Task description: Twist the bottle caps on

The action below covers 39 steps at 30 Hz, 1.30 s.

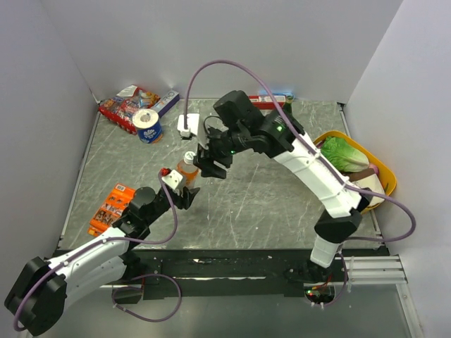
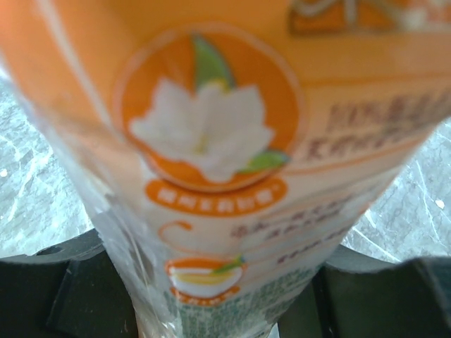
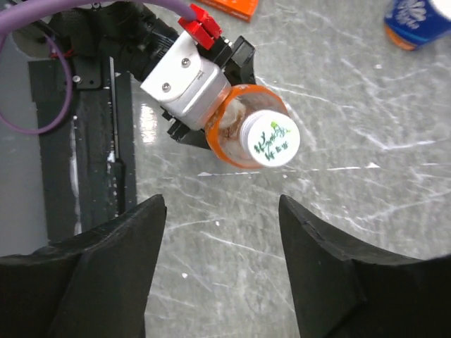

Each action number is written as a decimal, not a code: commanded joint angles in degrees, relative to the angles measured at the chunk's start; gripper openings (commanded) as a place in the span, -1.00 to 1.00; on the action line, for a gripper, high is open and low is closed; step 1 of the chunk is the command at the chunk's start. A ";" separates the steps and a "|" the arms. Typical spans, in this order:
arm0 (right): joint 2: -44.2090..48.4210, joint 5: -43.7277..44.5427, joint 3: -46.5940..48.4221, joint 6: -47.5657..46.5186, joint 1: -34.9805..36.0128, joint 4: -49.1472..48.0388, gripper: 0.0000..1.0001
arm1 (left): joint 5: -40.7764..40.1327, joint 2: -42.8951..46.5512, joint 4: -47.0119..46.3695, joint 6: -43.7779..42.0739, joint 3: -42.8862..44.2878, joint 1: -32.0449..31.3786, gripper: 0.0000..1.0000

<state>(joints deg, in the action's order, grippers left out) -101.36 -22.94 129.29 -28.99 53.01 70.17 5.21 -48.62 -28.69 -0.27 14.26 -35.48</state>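
Tabletop [image 1: 268,204]: grey, marbled, scuffed with pale scratches.
Walls [image 1: 232,42]: plain pale panels along the tabletop's left, far and right edges.
Near edge: black rail [image 1: 232,262], possibly metal.
Light: even, soft.

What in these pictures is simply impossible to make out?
- Left wrist view: the bottle fills the frame, blurred; its small print is unreadable and its top is cut off.
- Right wrist view: the white cap hides the neck, so how tightly it sits is unclear.
- Top view: the right arm covers part of the yellow basket.
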 commanded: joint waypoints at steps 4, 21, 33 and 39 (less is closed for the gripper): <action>6.00 2.91 -2.74 -4.83 -3.69 2.51 0.41 | 7.60 -0.07 -1.82 -1.11 1.82 0.15 -0.98; 25.95 -19.51 -27.77 -63.46 -1.87 5.51 0.50 | 30.56 -1.04 14.80 -18.61 7.44 0.06 -0.98; 20.86 -22.06 -25.76 -67.51 -1.33 6.37 0.36 | 35.57 -5.61 23.23 -26.88 12.89 -0.29 -0.98; 16.99 -22.06 -20.41 -68.65 -1.33 11.47 0.15 | 35.39 -5.96 23.85 -28.03 13.51 -0.81 -0.98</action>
<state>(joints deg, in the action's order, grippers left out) -82.54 -43.20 104.20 -95.61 51.24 76.12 38.15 -54.35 -4.89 -25.61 25.30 -35.75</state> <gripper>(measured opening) 0.610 0.614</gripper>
